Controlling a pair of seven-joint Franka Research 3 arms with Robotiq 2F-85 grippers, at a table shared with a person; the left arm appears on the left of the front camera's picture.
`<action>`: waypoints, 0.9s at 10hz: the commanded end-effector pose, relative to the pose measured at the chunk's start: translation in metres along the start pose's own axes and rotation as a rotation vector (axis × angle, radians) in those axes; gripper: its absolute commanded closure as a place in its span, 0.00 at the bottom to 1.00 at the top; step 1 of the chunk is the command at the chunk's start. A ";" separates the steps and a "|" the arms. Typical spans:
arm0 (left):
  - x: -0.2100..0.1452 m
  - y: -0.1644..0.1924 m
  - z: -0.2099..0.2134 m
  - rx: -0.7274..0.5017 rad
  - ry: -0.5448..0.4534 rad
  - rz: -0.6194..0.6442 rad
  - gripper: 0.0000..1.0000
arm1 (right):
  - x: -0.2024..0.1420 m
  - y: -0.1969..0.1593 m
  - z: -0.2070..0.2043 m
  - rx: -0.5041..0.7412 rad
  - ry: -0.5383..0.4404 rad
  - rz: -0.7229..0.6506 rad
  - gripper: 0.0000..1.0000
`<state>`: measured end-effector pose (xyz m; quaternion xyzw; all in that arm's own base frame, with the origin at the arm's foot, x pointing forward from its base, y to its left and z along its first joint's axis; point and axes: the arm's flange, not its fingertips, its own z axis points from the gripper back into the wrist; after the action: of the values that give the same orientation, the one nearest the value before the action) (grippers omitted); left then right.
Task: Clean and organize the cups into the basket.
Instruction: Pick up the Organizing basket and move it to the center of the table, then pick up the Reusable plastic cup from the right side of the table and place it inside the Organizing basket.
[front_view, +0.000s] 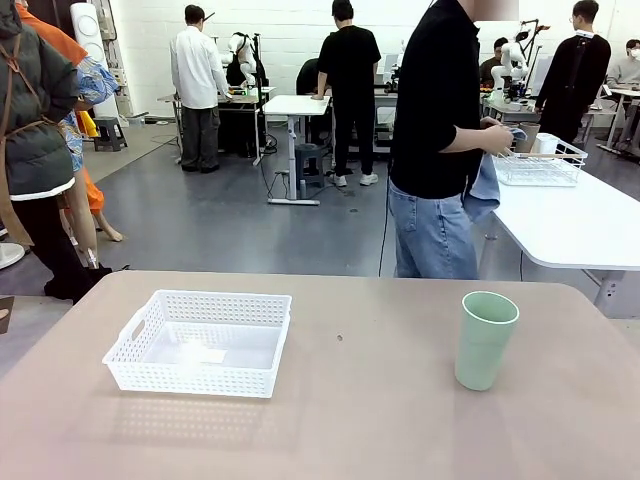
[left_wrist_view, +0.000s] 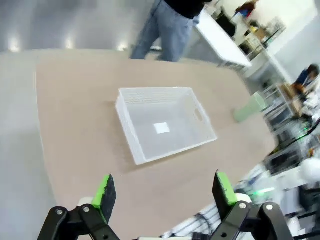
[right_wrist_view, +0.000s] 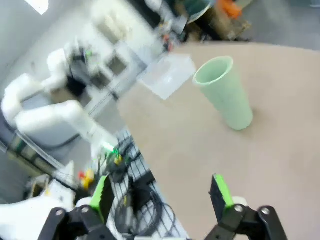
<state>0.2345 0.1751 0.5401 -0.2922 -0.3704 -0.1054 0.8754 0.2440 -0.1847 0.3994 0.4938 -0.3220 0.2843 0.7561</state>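
We've got left gripper (left_wrist_view: 163, 183) and right gripper (right_wrist_view: 160, 184) wide open, empty, presumably ready for the mint cup (front_view: 486, 340) right of the basket (front_view: 200, 376).

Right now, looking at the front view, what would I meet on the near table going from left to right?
white basket → mint green cup

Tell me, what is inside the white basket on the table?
No cup is inside the basket. On its floor lies a small white patch; what it is cannot be told. The mint cup stands outside it, on the table. The near wall hides a thin strip of floor.
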 end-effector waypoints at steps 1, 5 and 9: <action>0.027 -0.044 -0.038 0.219 0.118 -0.134 0.00 | -0.019 -0.007 -0.061 -0.029 0.112 0.228 0.00; 0.062 -0.091 -0.125 0.479 0.358 -0.267 0.00 | -0.057 -0.043 -0.123 -0.033 0.371 0.326 0.00; 0.066 -0.090 -0.211 0.501 0.374 -0.245 0.00 | -0.018 -0.099 -0.093 -0.018 0.387 0.289 0.00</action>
<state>0.3547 -0.0198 0.5085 0.0107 -0.2384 -0.1876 0.9528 0.3264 -0.1350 0.2871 0.3793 -0.2320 0.4700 0.7625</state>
